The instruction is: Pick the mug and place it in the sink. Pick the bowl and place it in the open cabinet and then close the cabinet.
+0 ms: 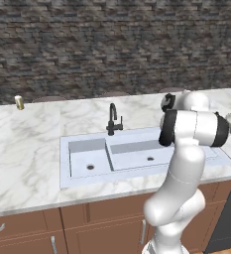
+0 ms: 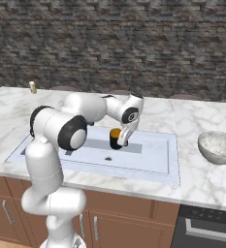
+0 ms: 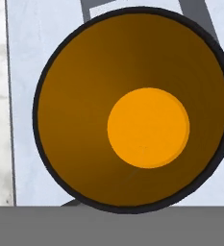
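Half our first job is done: our gripper [image 2: 118, 141] fingers clamp the mug [image 2: 115, 138] over the sink [image 2: 153, 162], bowl [image 2: 218, 147] untouched.

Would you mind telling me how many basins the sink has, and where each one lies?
2. The sink has a smaller left basin and a larger right basin, which lies just right of the black faucet and is partly hidden by the arm.
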